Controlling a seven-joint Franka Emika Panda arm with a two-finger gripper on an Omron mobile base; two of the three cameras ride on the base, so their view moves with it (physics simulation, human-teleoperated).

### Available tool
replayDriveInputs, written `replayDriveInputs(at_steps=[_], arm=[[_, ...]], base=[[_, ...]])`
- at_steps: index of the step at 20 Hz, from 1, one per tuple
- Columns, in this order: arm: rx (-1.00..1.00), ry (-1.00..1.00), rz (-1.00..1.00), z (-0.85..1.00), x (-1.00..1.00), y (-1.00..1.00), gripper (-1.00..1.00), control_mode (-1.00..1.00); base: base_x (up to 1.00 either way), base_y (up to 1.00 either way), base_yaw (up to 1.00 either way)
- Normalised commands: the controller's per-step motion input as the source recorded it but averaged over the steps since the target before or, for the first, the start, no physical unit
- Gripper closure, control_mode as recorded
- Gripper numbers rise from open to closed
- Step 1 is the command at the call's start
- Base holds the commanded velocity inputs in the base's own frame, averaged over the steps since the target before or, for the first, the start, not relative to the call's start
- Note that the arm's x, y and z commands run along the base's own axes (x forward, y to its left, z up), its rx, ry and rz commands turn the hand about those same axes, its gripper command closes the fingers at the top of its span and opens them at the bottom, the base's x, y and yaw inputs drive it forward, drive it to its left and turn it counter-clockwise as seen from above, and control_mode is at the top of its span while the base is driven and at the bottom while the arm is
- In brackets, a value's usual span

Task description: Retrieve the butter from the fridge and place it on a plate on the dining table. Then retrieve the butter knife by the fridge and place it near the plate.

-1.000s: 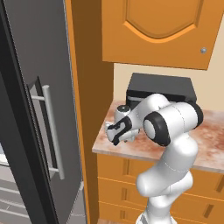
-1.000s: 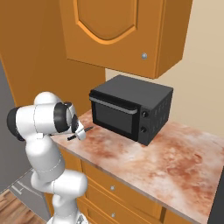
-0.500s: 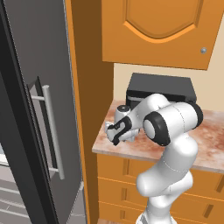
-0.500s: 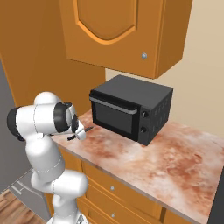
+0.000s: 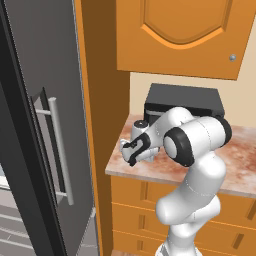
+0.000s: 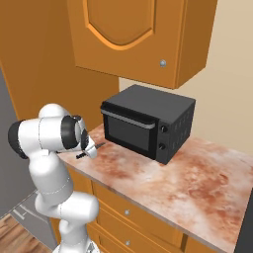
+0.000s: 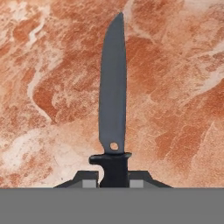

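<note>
While my arm folds forward from the base with its big dark elbow joint high and the forearm sloping down to the left, my claw (image 5: 133, 154) hangs low over the front left corner of the marbled counter (image 6: 197, 173). In the hand view my two dark fingertips (image 7: 89, 180) press in from either side on the handle of the butter knife (image 7: 113, 105), so the claw is clenched on the knife. The blade runs straight away from my fingers, flat and dark, with its point at the top of that view and a small round hole near the guard. Reddish-brown and white stone lies under the whole blade; I cannot tell from here whether the knife is touching the counter or just clear of it.

From the right base view, my wrist is turned so the claw (image 6: 88, 150) points down at the counter, and the thin dark blade (image 6: 97, 146) sticks out of my fingers toward the black microwave's door, near it but apart.

The fridge (image 5: 45, 150) stands to the left of the counter, past an orange side panel (image 5: 102, 125), its grey door with a vertical bar handle (image 5: 61, 150) seen at an angle. An orange wall cabinet (image 5: 180, 35) hangs above the microwave, and orange drawers (image 6: 128, 212) sit under the counter.
</note>
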Motion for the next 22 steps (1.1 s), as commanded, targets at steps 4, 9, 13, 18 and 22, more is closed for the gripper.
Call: replayDriveInputs(at_steps=[4, 9, 13, 18, 22], arm=[[0.0, 0.0, 0.0, -0.01, 0.0, 0.02, 1.0, -1.0], [0.01, 0.0, 0.0, 0.07, -0.07, 0.01, 1.0, -1.0], [0.0, -0.05, 0.0, 0.46, -0.46, 0.0, 1.0, -1.0], [0.0, -0.03, 0.0, 0.5, -0.51, -0.04, 1.0, -1.0], [0.0, 0.0, 0.0, 0.4, -0.45, -0.15, 1.0, -1.0]], base=[[0.0, 0.0, 0.0], [0.0, 0.0, 0.0], [0.0, 0.0, 0.0], [0.0, 0.0, 0.0], [0.0, 0.0, 0.0]])
